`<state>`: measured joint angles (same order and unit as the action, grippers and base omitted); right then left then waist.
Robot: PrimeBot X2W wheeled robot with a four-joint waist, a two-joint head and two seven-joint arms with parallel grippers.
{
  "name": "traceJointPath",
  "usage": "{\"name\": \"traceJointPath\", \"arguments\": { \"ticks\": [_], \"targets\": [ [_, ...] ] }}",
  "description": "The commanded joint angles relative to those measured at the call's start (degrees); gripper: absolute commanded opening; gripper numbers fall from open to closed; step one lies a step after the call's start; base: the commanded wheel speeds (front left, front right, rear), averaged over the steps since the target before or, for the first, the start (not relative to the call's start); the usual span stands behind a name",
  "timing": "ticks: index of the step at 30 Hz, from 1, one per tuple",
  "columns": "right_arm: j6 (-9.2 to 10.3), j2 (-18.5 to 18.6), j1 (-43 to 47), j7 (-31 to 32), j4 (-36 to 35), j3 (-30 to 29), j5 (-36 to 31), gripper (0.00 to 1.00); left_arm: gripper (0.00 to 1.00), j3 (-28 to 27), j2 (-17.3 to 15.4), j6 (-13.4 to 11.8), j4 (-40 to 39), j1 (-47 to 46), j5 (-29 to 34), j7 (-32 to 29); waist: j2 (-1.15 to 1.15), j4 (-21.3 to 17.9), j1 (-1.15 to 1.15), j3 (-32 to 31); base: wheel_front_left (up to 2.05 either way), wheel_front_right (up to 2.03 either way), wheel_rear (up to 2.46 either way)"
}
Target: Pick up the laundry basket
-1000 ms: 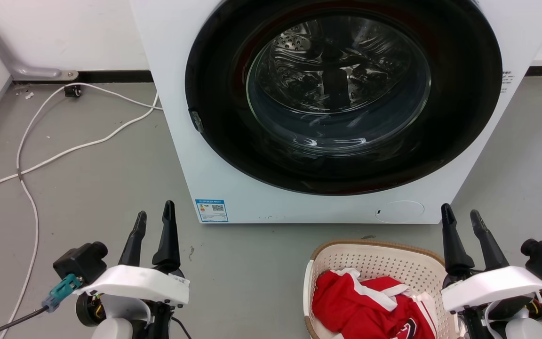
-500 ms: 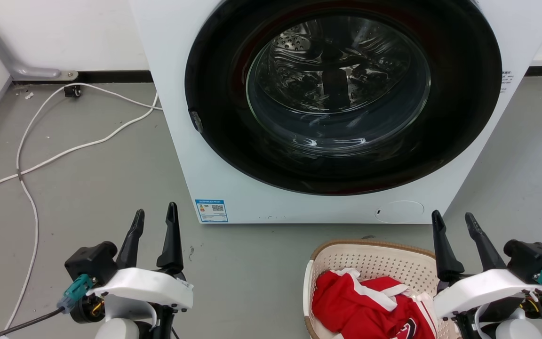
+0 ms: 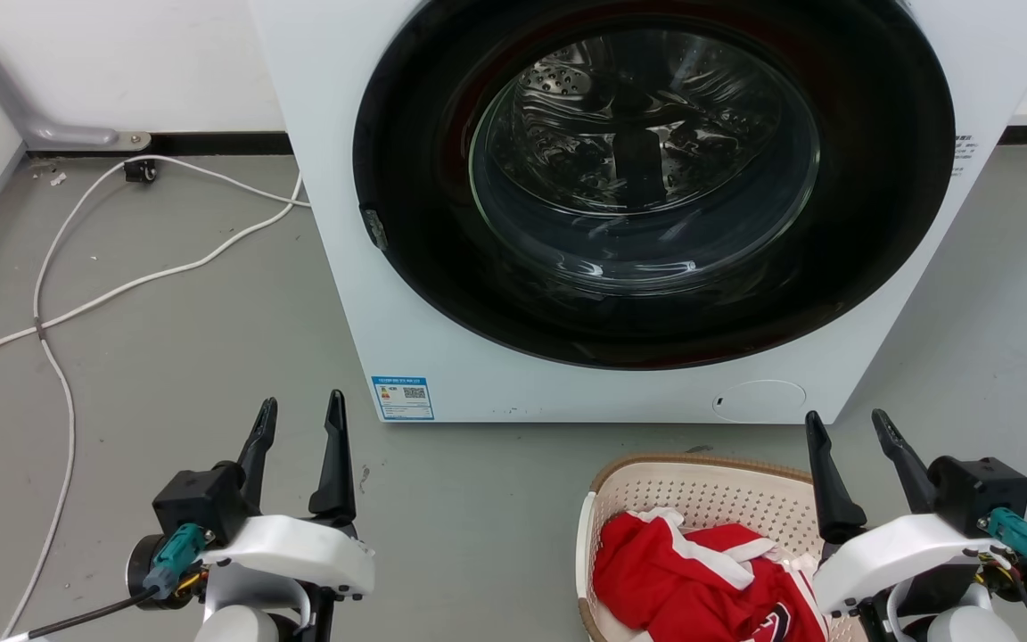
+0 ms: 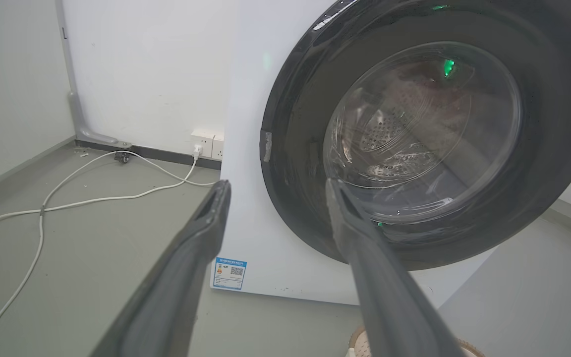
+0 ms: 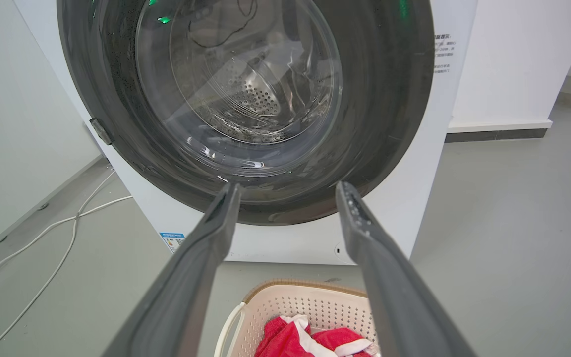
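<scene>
The laundry basket [image 3: 701,495], cream perforated plastic with a brown rim, stands on the floor at the lower right, in front of the washer, with red and white clothes [image 3: 701,580] inside. The right wrist view shows the basket [image 5: 290,305] low between the fingers. My right gripper [image 3: 845,426] hovers open over the basket's right edge, holding nothing. My left gripper [image 3: 300,410] is open over bare floor, well left of the basket. A sliver of the basket's rim [image 4: 357,342] peeks into the left wrist view's bottom edge.
A white front-loading washer [image 3: 406,294] with a dark round door [image 3: 652,178], shut, stands straight ahead. White cables [image 3: 103,294] trail over the grey floor at the left, running to a wall socket [image 4: 206,144]. Walls close in behind and at the left.
Both grippers have drawn inward and slightly down in the head view, the left toward the right, the right toward the left. The basket has stayed put.
</scene>
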<state>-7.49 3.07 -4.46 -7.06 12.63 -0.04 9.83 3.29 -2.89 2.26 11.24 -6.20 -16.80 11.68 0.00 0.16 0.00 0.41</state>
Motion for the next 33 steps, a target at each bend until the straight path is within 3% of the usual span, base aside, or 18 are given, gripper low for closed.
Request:
{"name": "traceJointPath", "arguments": {
  "ticks": [1,33],
  "targets": [
    [0.00,-0.2,-0.5,-0.1,-0.1,0.0,-1.2,1.00,1.00,0.1,0.0,-0.3,-0.1,-0.6,1.3,0.4,0.00,0.0,0.00,0.0,0.00,0.00,0.00],
    [0.01,-0.3,-0.7,-2.6,2.6,0.2,-8.9,1.00,1.00,1.6,0.0,-1.5,3.0,-0.8,11.5,3.6,0.00,-0.1,0.00,0.4,0.00,0.00,0.00]
  ]
}}
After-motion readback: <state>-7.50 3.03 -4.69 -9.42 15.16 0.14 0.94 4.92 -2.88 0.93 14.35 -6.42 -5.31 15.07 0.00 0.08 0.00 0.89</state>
